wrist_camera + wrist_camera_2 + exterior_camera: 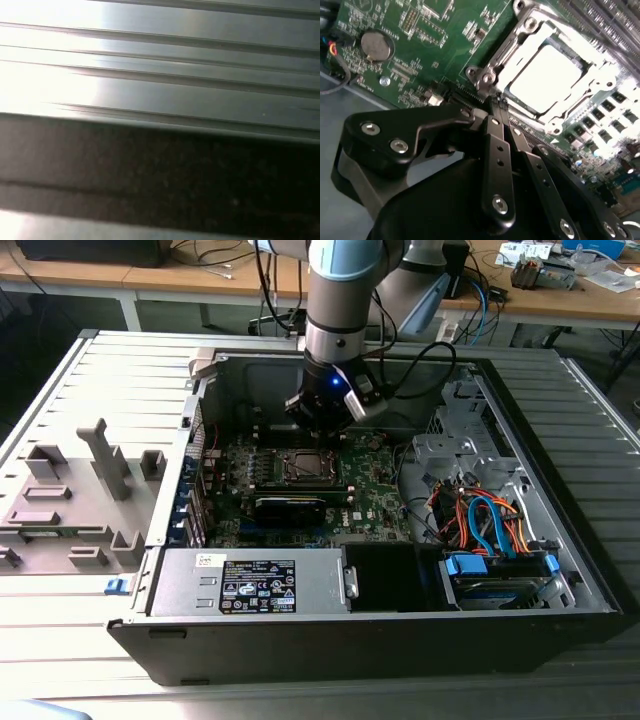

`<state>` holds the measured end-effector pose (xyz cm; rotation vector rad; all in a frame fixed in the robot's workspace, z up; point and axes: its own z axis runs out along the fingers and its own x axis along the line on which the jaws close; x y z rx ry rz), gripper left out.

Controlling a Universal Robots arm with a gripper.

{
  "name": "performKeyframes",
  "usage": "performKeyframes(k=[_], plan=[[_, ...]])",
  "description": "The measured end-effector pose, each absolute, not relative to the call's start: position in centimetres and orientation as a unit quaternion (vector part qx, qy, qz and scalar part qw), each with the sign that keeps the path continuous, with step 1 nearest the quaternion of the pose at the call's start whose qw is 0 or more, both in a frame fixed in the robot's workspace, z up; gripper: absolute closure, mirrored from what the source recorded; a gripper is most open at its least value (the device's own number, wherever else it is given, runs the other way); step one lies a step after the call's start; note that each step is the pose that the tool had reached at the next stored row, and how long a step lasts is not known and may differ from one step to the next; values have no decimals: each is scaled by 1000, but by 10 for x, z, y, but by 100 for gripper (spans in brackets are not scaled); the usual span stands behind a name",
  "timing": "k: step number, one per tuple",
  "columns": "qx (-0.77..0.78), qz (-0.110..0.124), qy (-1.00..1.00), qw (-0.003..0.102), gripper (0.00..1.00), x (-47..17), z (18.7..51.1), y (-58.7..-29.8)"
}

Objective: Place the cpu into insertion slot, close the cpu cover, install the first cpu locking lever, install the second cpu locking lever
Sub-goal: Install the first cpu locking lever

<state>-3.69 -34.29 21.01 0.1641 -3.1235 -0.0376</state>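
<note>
My gripper (318,428) hangs low inside the open computer case, just behind the insertion slot (307,468) on the green motherboard. In the second wrist view the black fingers (496,150) run together to a closed tip, and the gripper (495,102) stands at the near corner of the insertion slot (484,76). The cpu (545,77) lies in the slot, its metal top glaring bright. The silver cpu cover (506,70) lies flat around it as a frame. I cannot make out whether the tip touches a locking lever.
A long black card (290,508) lies in front of the slot, and a grey power supply (255,585) sits at the case front. Coloured cables (490,520) and a drive bay (500,575) fill the exterior view's right. A coin battery (375,44) sits on the board. Ribbed grey metal (160,75) shows in the first wrist view.
</note>
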Motion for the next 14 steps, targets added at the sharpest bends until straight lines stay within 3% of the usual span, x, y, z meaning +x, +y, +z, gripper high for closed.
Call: performKeyframes(k=[14], plan=[[44, -12, -999, 7, 89, -37, 210, -372]])
